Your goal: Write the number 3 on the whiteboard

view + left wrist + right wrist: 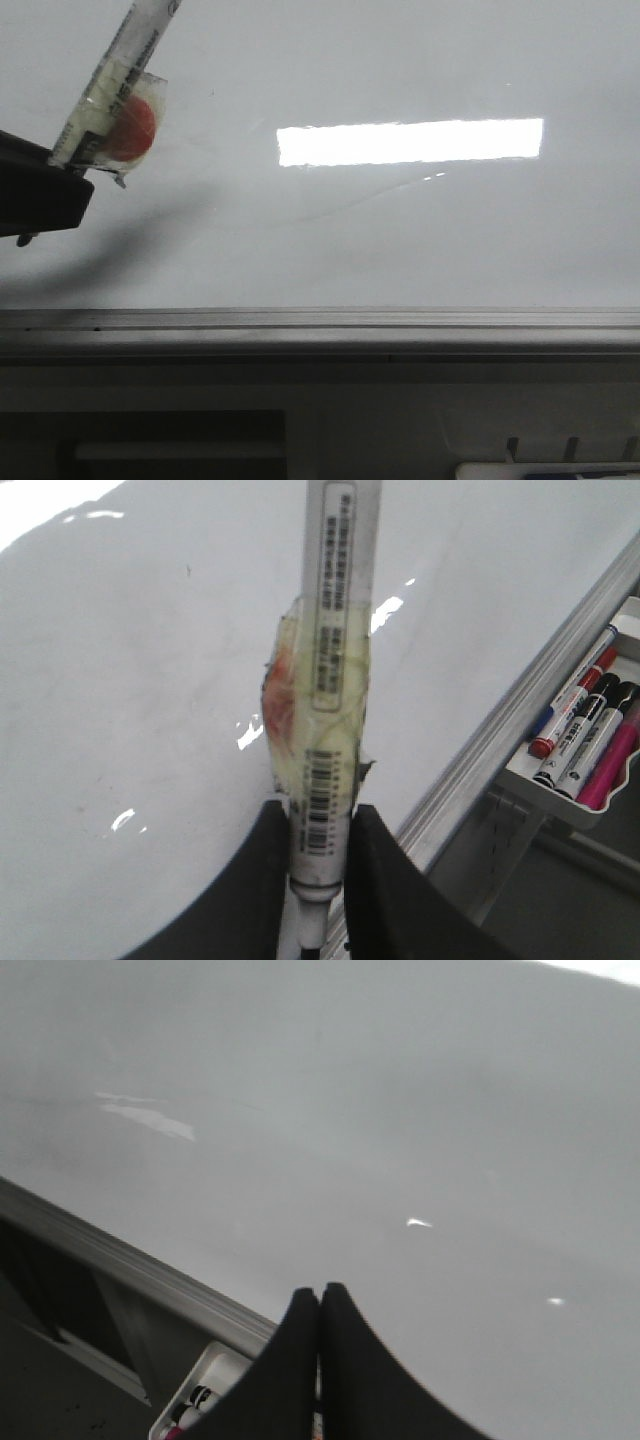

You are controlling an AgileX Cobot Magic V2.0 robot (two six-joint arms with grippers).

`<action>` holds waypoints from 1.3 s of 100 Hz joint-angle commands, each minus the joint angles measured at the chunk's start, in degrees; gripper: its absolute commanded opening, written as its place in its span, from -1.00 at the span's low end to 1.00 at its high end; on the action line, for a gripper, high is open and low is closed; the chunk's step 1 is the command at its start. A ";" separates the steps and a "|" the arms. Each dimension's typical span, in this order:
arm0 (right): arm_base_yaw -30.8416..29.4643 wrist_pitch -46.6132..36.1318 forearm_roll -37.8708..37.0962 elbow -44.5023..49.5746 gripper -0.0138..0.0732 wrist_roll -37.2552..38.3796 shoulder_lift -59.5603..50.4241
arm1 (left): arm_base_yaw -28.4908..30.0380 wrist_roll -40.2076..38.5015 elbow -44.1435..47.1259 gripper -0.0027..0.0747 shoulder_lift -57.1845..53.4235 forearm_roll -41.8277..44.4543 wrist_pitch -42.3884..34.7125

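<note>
Two hands differ: the left hand [318,855] pinches a taped marker [335,670] near its lower end, tip aimed at the blank whiteboard [400,240], presumably to start the 3; the right hand [319,1305] idles pressed together.

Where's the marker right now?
The marker is at the upper left of the front view, clamped in the left tool and slanting over the whiteboard, well left of the bright light reflection.
</note>
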 commanded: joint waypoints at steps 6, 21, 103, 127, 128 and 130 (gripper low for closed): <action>5.29 -3.56 1.64 -4.26 -0.57 -5.42 3.92 | -0.39 -0.25 -1.50 -0.99 -0.78 5.46 -3.51; 10.76 -3.79 1.64 -6.24 -0.44 -6.19 9.25 | -0.61 -0.25 -2.18 -0.99 -0.78 6.61 -3.86; 38.54 -18.08 1.64 -14.11 0.15 -6.90 31.70 | -10.62 -0.25 -3.26 -0.99 9.00 24.34 -10.36; 40.65 -18.55 1.64 -16.89 0.11 -6.90 36.79 | -10.62 -0.25 -3.26 -0.99 9.00 24.34 -10.36; 40.65 -18.71 1.64 -16.89 0.11 -6.90 36.81 | -10.62 -0.25 -3.26 -0.99 9.00 24.34 -10.36; 40.65 -18.72 1.64 -16.89 0.11 -6.90 36.97 | -10.62 -0.25 -3.26 -0.99 9.00 24.34 -10.36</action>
